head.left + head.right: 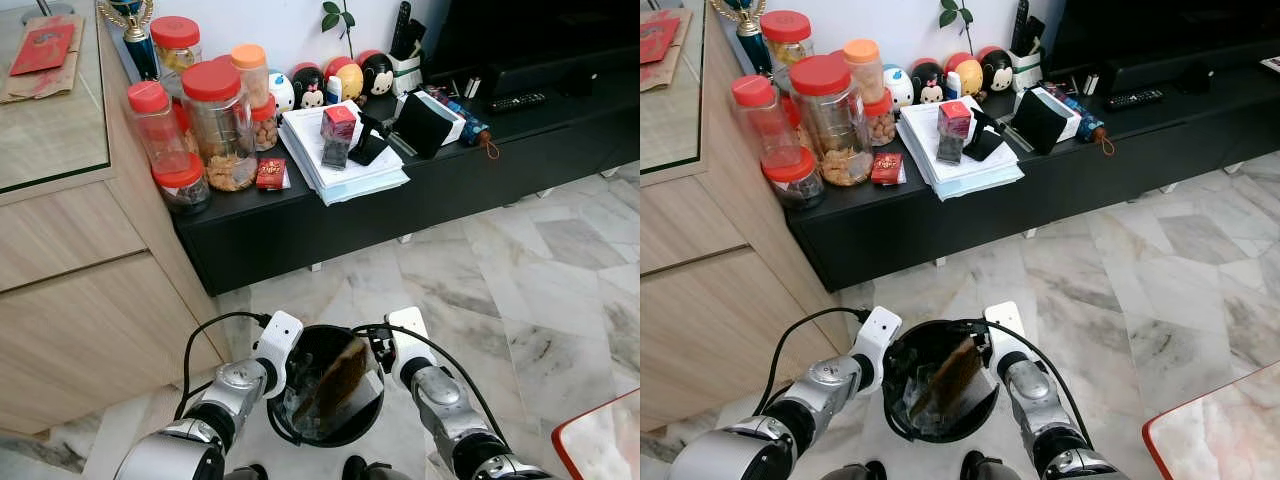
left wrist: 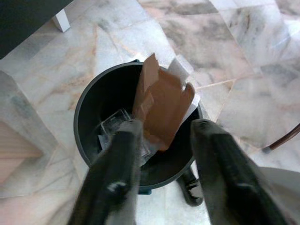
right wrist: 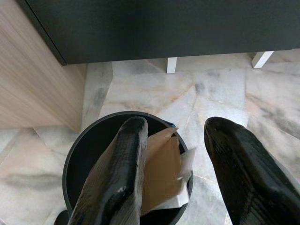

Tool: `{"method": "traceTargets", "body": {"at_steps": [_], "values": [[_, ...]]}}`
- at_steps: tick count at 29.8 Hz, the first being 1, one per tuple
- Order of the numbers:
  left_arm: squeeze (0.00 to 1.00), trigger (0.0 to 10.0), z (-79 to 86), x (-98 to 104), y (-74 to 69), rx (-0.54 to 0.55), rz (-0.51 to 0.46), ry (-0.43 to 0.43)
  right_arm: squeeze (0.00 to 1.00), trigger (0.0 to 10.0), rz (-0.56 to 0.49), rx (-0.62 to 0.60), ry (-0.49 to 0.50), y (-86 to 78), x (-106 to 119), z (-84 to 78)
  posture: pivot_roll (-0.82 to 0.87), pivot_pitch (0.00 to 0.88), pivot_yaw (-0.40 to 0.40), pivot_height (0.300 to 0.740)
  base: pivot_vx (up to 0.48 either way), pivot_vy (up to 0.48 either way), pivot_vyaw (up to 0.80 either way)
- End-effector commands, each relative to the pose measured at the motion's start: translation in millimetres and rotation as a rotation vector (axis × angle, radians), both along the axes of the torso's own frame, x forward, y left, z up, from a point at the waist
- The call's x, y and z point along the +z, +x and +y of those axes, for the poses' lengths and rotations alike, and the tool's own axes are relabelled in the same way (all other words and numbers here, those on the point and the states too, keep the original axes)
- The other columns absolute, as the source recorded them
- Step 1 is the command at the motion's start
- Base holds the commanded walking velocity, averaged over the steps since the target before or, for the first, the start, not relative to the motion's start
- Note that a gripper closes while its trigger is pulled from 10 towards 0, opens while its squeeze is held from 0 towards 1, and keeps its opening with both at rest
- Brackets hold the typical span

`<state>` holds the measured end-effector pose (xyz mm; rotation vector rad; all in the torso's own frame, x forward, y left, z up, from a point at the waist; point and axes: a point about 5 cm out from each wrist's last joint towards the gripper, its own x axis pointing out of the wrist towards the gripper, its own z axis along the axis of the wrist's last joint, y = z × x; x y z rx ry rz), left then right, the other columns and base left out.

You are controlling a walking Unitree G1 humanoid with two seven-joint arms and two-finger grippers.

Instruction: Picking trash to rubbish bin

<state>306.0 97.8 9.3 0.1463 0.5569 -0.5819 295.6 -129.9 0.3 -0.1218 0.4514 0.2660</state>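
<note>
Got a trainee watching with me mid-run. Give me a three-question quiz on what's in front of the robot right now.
1. True or false: the brown cardboard piece stands inside the black rubbish bin.
2. The left gripper is: A) open, B) shut on the cardboard.
3. What lies under the red-topped box on the black TV console?

Key: 1 true. 2 A; the right gripper is open too, both above the bin. 3 the white stack of papers.
</note>
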Motion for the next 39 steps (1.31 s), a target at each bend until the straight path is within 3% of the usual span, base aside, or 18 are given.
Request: {"method": "traceTargets", "body": {"at_steps": [1, 4, 8, 9, 10, 11, 12, 18, 22, 39], "values": [[0.00, 10.0, 0.7, -3.2, -2.6, -0.013, 0.006, 0.030, 0.00, 10.0, 0.027, 0.000, -0.006, -5.5, -5.8, -0.2, 0.10, 0.190, -0.038, 0.740, 0.000, 0.000, 0.00], [0.00, 10.0, 5.6, -2.5, -1.5, -0.013, -0.009, 0.051, 0.00, 10.0, 0.034, -0.003, -0.006, -6.9, -7.3, -0.4, 0.10, 0.188, -0.034, 0.740, 0.000, 0.000, 0.00], [0.00, 10.0, 24.3, -2.6, 0.5, 0.043, -0.039, 0.109, 0.00, 10.0, 0.064, -0.022, -0.023, -13.1, -14.2, -4.7, 0.11, 0.185, -0.030, 0.740, 0.000, 0.000, 0.00], [0.00, 10.0, 36.6, -5.7, -1.4, 0.087, -0.039, 0.145, 0.00, 10.0, 0.089, -0.040, -0.033, -18.1, -19.4, -8.4, 0.12, 0.184, -0.029, 0.740, 0.000, 0.000, 0.00], [0.00, 10.0, 36.6, -5.7, -1.4, 0.087, -0.039, 0.145, 0.00, 10.0, 0.089, -0.040, -0.033, -18.1, -19.4, -8.4, 0.12, 0.184, -0.029, 0.740, 0.000, 0.000, 0.00], [0.00, 10.0, 50.2, -10.1, -5.2, 0.142, -0.033, 0.175, 0.00, 10.0, 0.111, -0.068, -0.038, -23.4, -24.5, -12.8, 0.12, 0.182, -0.028, 0.740, 0.000, 0.000, 0.00], [0.00, 10.0, 50.2, -10.1, -5.2, 0.142, -0.033, 0.175, 0.00, 10.0, 0.111, -0.068, -0.038, -23.4, -24.5, -12.8, 0.12, 0.182, -0.028, 0.740, 0.000, 0.000, 0.00], [0.00, 10.0, 94.2, -21.6, -21.6, 0.392, -0.029, 0.206, 0.00, 10.0, 0.151, -0.129, -0.027, -37.8, -36.0, -21.5, 0.13, 0.174, -0.025, 0.740, 0.000, 0.000, 0.00], [0.00, 10.0, 99.2, -23.6, -25.3, 0.495, -0.019, 0.127, 0.00, 10.0, 0.141, -0.139, -0.018, -36.9, -35.1, -20.8, 0.12, 0.168, -0.023, 0.740, 0.000, 0.000, 0.00], [0.00, 10.0, 101.1, -19.8, -22.4, 0.538, -0.039, 0.073, 0.00, 10.0, 0.102, -0.141, 0.005, -28.3, -27.8, -13.9, 0.12, 0.129, -0.003, 0.740, 0.000, 0.000, 0.00]]}}
